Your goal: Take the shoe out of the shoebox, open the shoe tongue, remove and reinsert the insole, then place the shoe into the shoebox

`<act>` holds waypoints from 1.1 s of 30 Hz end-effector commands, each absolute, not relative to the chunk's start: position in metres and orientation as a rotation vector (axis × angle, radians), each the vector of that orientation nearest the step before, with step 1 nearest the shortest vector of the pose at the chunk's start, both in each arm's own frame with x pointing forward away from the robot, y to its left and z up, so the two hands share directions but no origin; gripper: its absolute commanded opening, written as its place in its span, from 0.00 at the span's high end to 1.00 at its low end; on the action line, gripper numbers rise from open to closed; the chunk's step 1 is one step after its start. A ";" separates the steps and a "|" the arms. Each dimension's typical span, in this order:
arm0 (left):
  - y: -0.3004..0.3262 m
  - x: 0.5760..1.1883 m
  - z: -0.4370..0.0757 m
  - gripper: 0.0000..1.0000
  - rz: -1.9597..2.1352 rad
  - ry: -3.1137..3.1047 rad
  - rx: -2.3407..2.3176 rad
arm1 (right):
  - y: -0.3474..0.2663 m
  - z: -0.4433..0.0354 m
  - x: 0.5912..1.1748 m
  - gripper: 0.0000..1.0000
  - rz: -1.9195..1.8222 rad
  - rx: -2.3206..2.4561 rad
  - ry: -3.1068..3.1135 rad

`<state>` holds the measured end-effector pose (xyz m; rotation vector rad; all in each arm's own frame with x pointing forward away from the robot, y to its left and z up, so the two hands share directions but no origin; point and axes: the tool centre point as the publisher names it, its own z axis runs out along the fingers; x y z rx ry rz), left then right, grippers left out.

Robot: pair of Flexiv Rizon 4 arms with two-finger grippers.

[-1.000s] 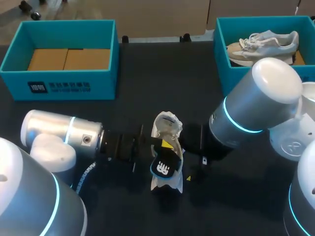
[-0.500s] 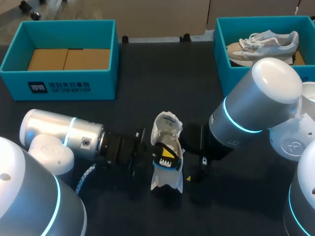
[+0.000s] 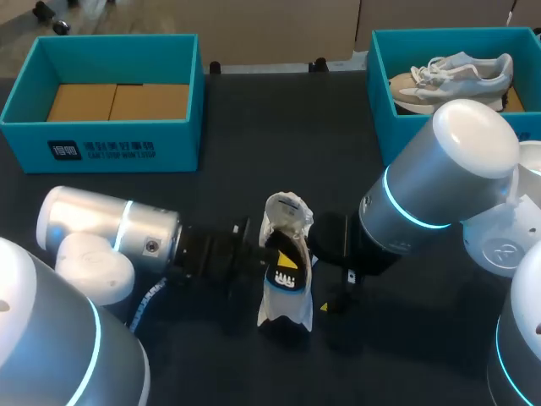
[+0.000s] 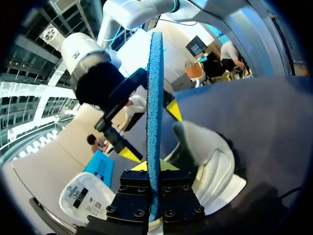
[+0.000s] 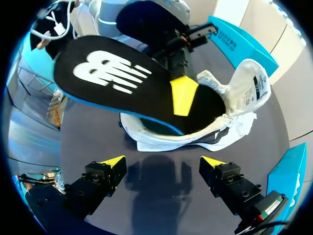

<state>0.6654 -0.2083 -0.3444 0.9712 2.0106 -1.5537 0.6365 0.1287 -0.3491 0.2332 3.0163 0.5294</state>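
A white shoe (image 3: 286,224) lies in the middle of the dark table, tongue end toward the far side. Its black insole (image 5: 112,78), blue underneath, stands tilted up out of the shoe's opening. My left gripper (image 3: 284,260) comes in from the left and is shut on the insole; in the left wrist view the insole (image 4: 155,98) runs edge-on between the clamped fingers. My right gripper (image 5: 160,164) hangs open just right of the shoe (image 5: 234,110), with nothing between its fingers. In the head view a yellow fingertip shows below my right arm's wrist.
A teal shoebox (image 3: 101,148) with a cardboard liner stands at the far left. Another teal shoebox (image 3: 382,93) at the far right holds a second pale shoe (image 3: 456,76). My right arm's large elbow (image 3: 456,161) overhangs the table's right side.
My left gripper has closed on the insole and turned it, so the logo end has lifted up from the shoe. My right arm has stayed put.
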 end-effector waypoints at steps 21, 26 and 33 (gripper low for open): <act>-0.209 0.653 -0.325 0.63 -1.600 1.974 0.971 | 0.128 -0.350 0.636 0.00 0.533 0.233 3.016; -0.211 0.644 -0.322 0.77 -1.585 1.964 0.977 | 0.128 -0.350 0.636 0.00 0.533 0.233 3.016; -0.218 0.643 -0.331 1.00 -1.530 1.963 1.005 | 0.128 -0.350 0.636 0.00 0.533 0.233 3.016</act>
